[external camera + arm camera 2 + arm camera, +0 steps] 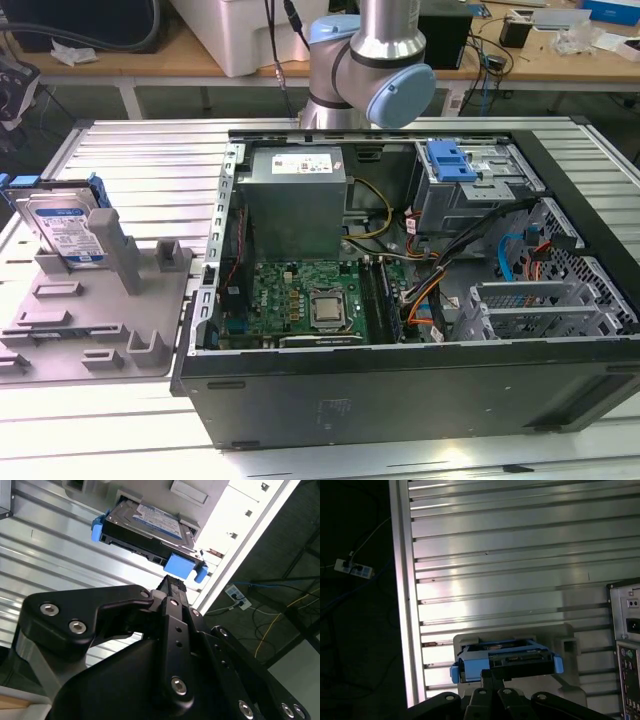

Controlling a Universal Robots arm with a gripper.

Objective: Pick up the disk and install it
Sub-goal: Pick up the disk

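The disk [65,230] stands on edge in a grey holder [100,320] at the exterior view's left, its white-and-blue label facing out and a blue bracket around it. In both wrist views the disk [145,527] [505,660] sits in that holder, beyond my black gripper [172,582] [494,672]. The gripper points at the disk's blue end from a distance and touches nothing. Its jaws are shut with nothing between them. My arm [370,60] rises at the back, behind the case.
An open computer case [400,385] lies on the ribbed metal table [140,150], with motherboard, cables and power supply exposed. A grey drive cage with a blue latch [450,160] is at its far right corner. Workbenches stand behind.
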